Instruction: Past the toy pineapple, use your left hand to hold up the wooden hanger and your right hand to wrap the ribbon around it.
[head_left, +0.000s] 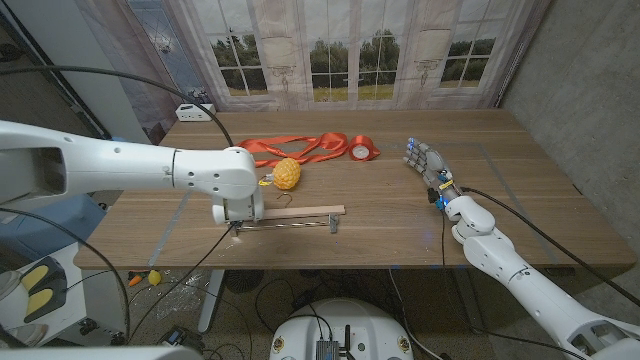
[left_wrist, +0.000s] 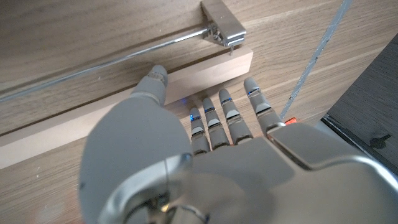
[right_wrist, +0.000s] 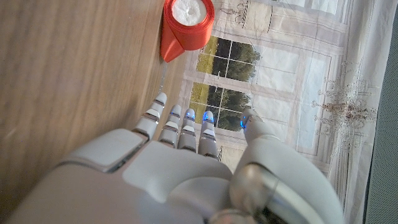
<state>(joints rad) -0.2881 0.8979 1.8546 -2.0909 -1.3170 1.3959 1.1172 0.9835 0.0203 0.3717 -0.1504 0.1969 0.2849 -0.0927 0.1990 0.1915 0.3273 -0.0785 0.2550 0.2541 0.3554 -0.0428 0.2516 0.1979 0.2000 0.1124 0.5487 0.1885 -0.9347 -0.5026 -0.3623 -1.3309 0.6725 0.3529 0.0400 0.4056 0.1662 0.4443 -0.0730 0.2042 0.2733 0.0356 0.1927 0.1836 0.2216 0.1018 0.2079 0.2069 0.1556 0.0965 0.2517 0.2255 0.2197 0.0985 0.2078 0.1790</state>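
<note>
Currently the wooden hanger (head_left: 290, 213) lies flat on the table (head_left: 520, 190), just on the robot's side of the toy pineapple (head_left: 287, 174). Its metal rod and clip (head_left: 333, 224) sit on the near side of the wood bar. Left hand (head_left: 237, 211) is down at the hanger's left end, mostly hidden under its own wrist in the head view. Left wrist view shows the fingers (left_wrist: 225, 115) straight and apart, tips at the wood bar (left_wrist: 205, 70), thumb (left_wrist: 153, 82) over the bar's top edge. Nothing gripped; cannot tell whether the tips actually touch.

Pineapple sits between the hanger and the ribbon (head_left: 300, 148), close to both. Ribbon is red, a loose tangle just behind the pineapple, running right to its spool (head_left: 361, 150). A cable (head_left: 210, 120) loops over the table's far left corner, well clear of the hanger.

Right hand (head_left: 428, 166) is well to the right of the pineapple, near the spool but apart from it, fingers spread, holding nothing. Right wrist view: fingertips (right_wrist: 188, 116) point toward the red spool (right_wrist: 186, 22), bare wood between them.

A white box (head_left: 195, 110) sits at the table's far left corner.
</note>
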